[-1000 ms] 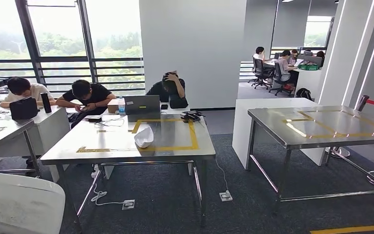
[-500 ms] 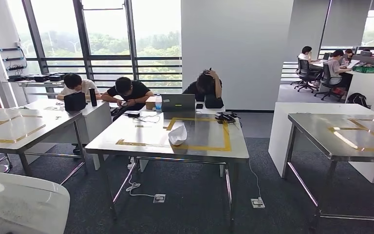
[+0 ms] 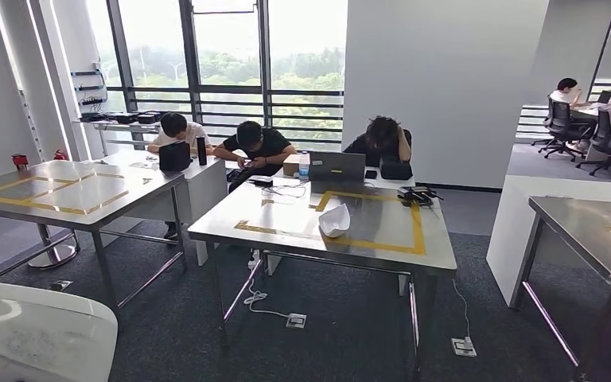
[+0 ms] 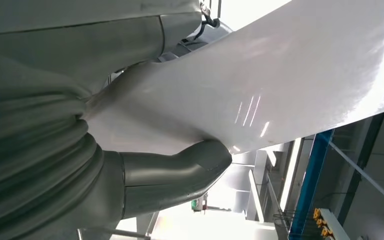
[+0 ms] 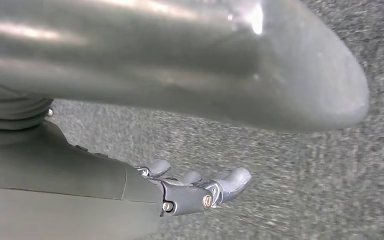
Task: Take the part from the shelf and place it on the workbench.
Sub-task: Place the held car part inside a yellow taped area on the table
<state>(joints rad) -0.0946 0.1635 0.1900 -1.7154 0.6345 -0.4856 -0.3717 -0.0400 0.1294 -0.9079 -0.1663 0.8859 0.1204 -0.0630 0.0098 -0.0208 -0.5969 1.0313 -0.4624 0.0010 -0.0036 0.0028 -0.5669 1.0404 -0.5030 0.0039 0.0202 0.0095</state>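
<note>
The left hand (image 4: pixel 130 165) grips a large white part (image 4: pixel 260 95), a smooth, glossy curved sheet, with the thick grey thumb pressed against its underside; the same part (image 3: pixel 36 334) fills the near left corner of the head view. The right hand (image 5: pixel 180 192) hangs over grey speckled carpet, fingers apart and lightly curled, holding nothing. Ahead stands a stainless-steel table (image 3: pixel 382 255) marked with a yellow tape rectangle; a small white curved part (image 3: pixel 334 220) lies inside the tape near the front edge. At the far edge sit a laptop (image 3: pixel 336 166), a bottle (image 3: pixel 304 165) and black cables (image 3: pixel 414 193), with three people (image 3: pixel 258 143) seated behind. Similar steel tables stand to its left (image 3: pixel 16 211) and right (image 3: pixel 581 231).
</note>
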